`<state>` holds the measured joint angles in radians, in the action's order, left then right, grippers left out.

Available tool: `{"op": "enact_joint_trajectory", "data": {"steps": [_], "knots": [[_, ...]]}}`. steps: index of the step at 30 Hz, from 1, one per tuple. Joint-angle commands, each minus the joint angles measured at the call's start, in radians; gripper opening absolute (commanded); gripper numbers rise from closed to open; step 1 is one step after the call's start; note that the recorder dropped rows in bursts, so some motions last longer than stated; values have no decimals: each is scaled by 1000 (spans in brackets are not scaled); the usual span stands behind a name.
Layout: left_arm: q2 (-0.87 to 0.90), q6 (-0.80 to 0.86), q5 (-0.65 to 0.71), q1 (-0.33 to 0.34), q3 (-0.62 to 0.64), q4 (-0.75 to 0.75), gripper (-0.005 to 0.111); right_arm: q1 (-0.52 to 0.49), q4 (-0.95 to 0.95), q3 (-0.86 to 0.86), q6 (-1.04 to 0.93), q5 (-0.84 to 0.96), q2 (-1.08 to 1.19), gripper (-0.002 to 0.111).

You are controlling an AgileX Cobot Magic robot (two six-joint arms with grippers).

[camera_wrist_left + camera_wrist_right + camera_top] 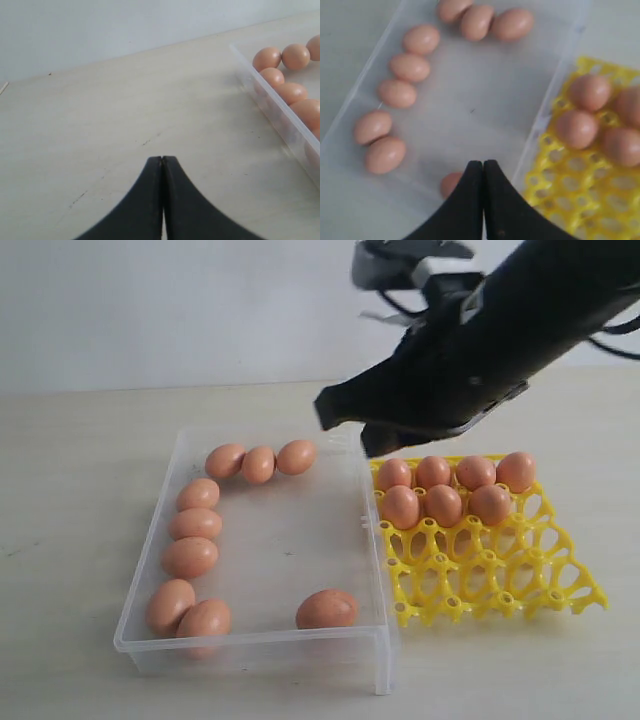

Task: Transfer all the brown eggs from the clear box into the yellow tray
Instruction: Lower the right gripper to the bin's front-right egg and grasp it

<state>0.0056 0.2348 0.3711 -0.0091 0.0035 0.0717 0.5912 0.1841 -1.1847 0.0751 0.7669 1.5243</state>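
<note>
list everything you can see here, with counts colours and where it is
clear box: one, transparent, on the table, left of the tray
yellow tray: one, bright yellow, right beside the box
brown eggs: sixteen, reddish-brown; nine in the box (eight along its far and left walls, one alone at the near right), seven in the tray's two far rows
table: one, pale beige, under everything
wall: one, white, behind the table
left fingers: two, black, shut and empty, over bare table beside the box
right fingers: two, black, shut and empty, raised above the box
</note>
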Motion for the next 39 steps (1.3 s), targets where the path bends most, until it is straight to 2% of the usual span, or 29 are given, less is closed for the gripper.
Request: {"op": "enact_joint_trajectory", "data": {"steps": [1, 3, 5, 7, 10, 11, 15, 17, 25, 39], "knots": [[-6, 0, -7, -1, -4, 1, 0, 55, 138, -99, -192, 198, 160, 0], [-6, 0, -7, -1, -4, 1, 0, 85, 93, -149, -398, 312, 221, 0], [-6, 0, -7, -1, -4, 1, 0, 109, 15, -191, -476, 388, 268, 3], [-6, 0, -7, -1, -4, 1, 0, 124, -60, -233, -518, 449, 311, 13], [-6, 0, -7, -1, -4, 1, 0, 129, -82, -284, -663, 454, 362, 40], [-6, 0, -7, -1, -4, 1, 0, 129, -84, -302, -777, 454, 388, 54], [-6, 0, -7, -1, -4, 1, 0, 129, -116, -310, -1001, 308, 431, 55], [-6, 0, -7, -1, -4, 1, 0, 129, -116, -310, -1051, 250, 457, 55], [-6, 0, -7, -1, -4, 1, 0, 129, -9, -310, -1032, 311, 516, 55], [-6, 0, -7, -1, -4, 1, 0, 129, 28, -308, -1009, 343, 603, 55]]}}
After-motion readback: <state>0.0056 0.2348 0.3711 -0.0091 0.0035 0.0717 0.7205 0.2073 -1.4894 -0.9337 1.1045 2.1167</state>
